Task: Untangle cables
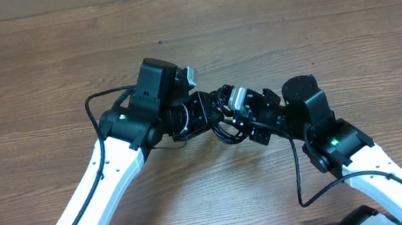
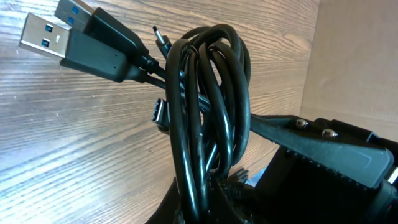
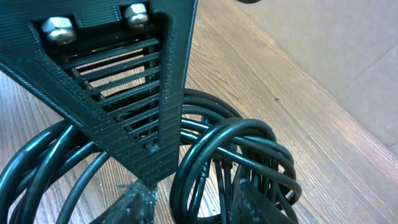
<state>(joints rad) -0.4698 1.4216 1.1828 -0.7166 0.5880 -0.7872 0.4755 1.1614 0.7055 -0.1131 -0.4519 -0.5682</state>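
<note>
The cables (image 1: 223, 121) form one knotted black bundle at mid-table, between my two grippers. My left gripper (image 1: 205, 116) is shut on the lower part of the bundle. In the left wrist view the loops (image 2: 208, 93) rise upright from that gripper (image 2: 208, 208), and two silver-tipped USB plugs (image 2: 62, 37) stick out at the upper left. My right gripper (image 1: 243, 119) meets the bundle from the right. Seen from the right wrist, its fingers (image 3: 255, 205) stand apart astride several cable loops (image 3: 236, 149), with a gap on the left side. The left gripper's ribbed finger (image 3: 118, 93) crosses the upper left of that view.
The wooden table (image 1: 61, 69) stretches all round the bundle. A tan board (image 2: 360, 56) borders its far edge. Thicker black cords (image 1: 297, 170) run along the left arm (image 1: 93, 104) and the right arm. The two grippers sit very close together.
</note>
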